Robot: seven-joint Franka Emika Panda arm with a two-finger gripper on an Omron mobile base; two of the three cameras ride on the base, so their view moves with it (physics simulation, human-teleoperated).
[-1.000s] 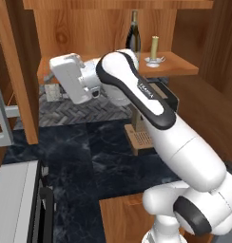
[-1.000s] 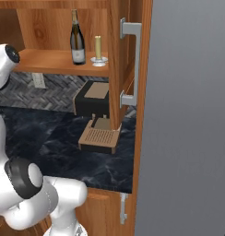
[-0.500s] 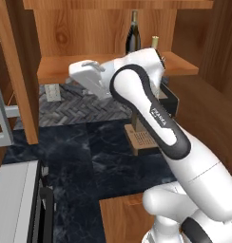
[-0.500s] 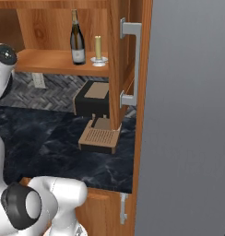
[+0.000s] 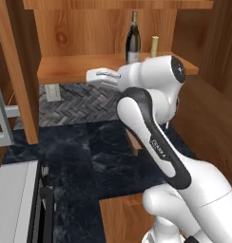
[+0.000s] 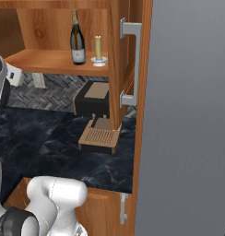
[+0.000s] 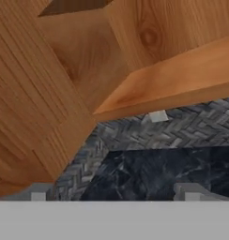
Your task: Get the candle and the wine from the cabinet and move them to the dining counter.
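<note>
A dark marble tabletop (image 5: pixel 113 156) with white veins runs below an open wooden cabinet (image 6: pixel 54 27), backed by grey herringbone tiles (image 5: pixel 75 102). Nearest the base, the white arm (image 5: pixel 151 142) rises and bends forward, its hand reaching left just under the front edge of the cabinet's shelf (image 5: pixel 80 69). The end effector (image 7: pixel 114 193) stands wide apart with nothing between its fingers (image 7: pixel 39 192), pointing toward the tiled wall and the left cabinet side. On the tabletop beneath the shelf sits a dark box-shaped appliance (image 6: pixel 91 99) with a slatted wooden tray (image 6: pixel 99 138) in front. Farther back, on the shelf, the wine (image 5: pixel 132 40) stands upright, and the candle (image 6: pixel 98 50) stands just beside it to its right on a small pale holder. Both lie above the hand and well to its right, apart from it. A grey bar handle (image 6: pixel 133 64) runs down the open right door
</note>
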